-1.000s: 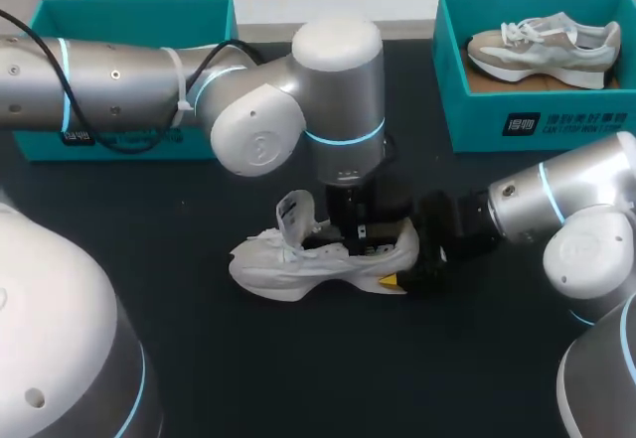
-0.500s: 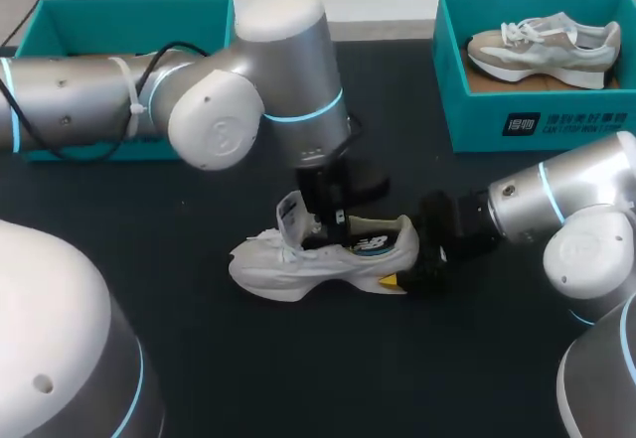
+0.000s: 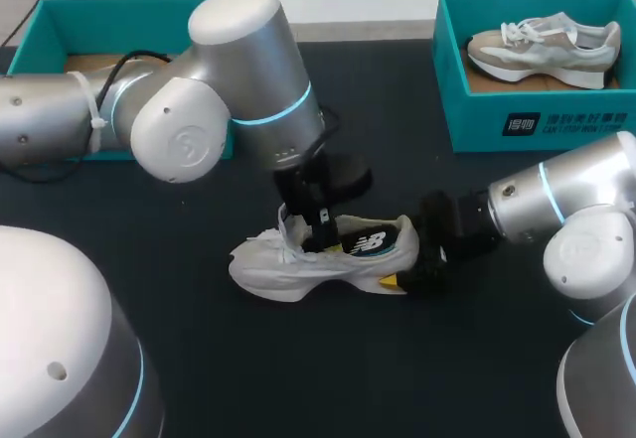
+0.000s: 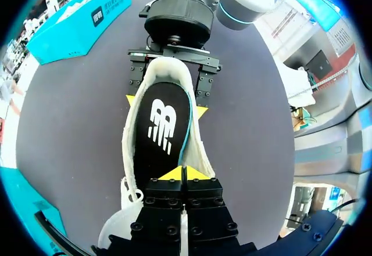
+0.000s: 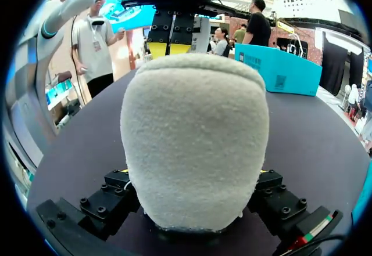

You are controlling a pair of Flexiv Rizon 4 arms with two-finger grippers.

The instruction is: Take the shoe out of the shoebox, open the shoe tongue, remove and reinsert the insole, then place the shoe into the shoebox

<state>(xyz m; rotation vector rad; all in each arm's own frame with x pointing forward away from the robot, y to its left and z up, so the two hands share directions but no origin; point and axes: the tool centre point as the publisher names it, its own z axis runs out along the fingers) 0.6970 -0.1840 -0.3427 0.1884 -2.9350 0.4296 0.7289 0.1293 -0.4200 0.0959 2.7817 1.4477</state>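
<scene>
at the far left of the dark table [image 3: 298, 368] sits a teal shoebox [image 3: 119, 6], open, with only brown card showing inside it. the left arm [image 3: 199, 110] comes across in front of that box and points down into the white shoe [image 3: 288, 267], which stands on its sole near the middle of the table, well apart from both boxes, toe toward the left arm's side and heel toward the right arm's. the left gripper [image 3: 310, 227] is in the shoe's mouth just behind the raised tongue [image 3: 290, 216]; in the left wrist view its yellow tips are pressed together, pinching the front end of the black insole [image 4: 160, 131]. that insole, black with a white mark and a teal edge, lies along the inside of the shoe, and from the head view its rear part shows inside the collar. at the heel the right gripper [image 3: 412, 264] lies low on the table, its two yellow-tipped fingers clamped on the heel from either side; in its own wrist view the fuzzy heel fills the space between them. behind the right arm [image 3: 566, 215], at the far right, a second teal shoebox [image 3: 517, 125] holds a beige and white shoe [image 3: 542, 49] lying on its side.
</scene>
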